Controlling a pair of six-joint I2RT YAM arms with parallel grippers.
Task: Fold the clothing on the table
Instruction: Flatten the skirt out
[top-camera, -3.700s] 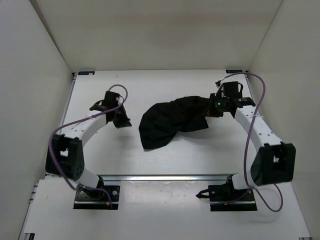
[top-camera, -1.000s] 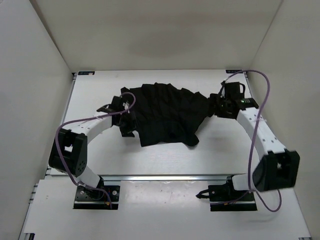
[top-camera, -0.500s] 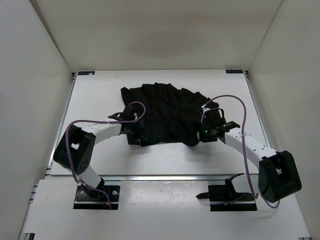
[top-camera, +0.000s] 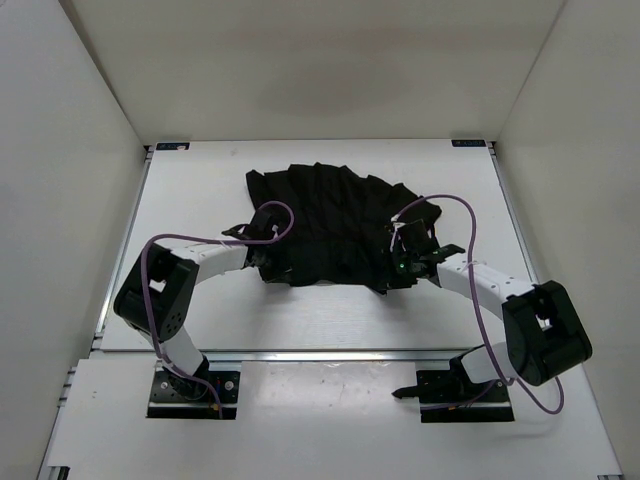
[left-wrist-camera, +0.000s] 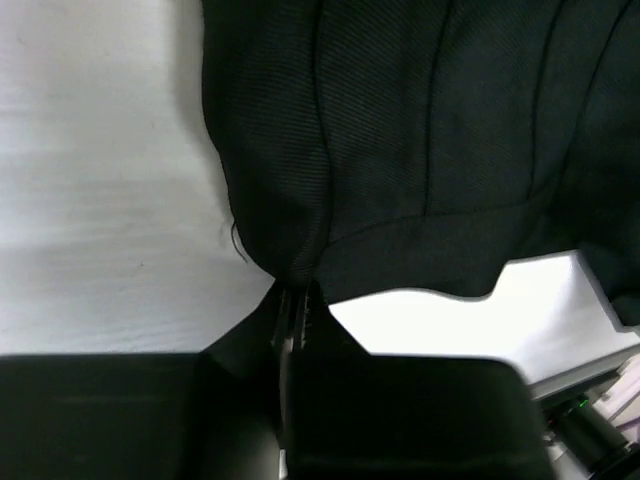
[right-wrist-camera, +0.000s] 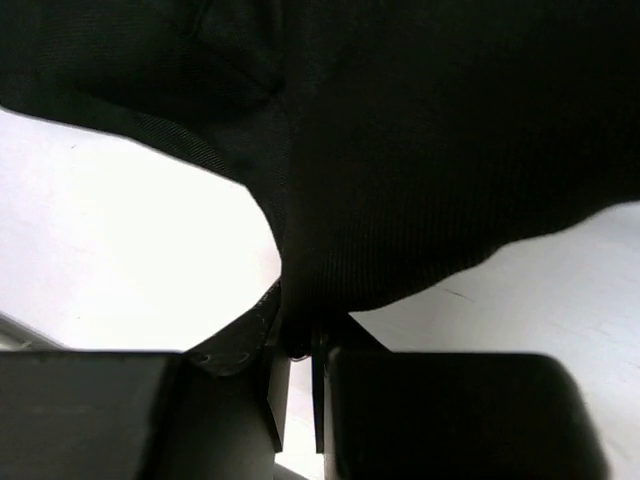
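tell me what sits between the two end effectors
The near hem of the clothing spans from the left end effector to the right end effector, each pinching it; the top view shows this.

Clothing (top-camera: 330, 225) of matt black cloth (fine ribbed weave), table (top-camera: 200, 200) smooth matt white

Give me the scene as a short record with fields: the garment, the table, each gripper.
clothing: black, pleated, spread out, not yet folded
table: white, the clothing lies on it
left gripper: shut on the clothing's near left corner
right gripper: shut on the clothing's near right corner
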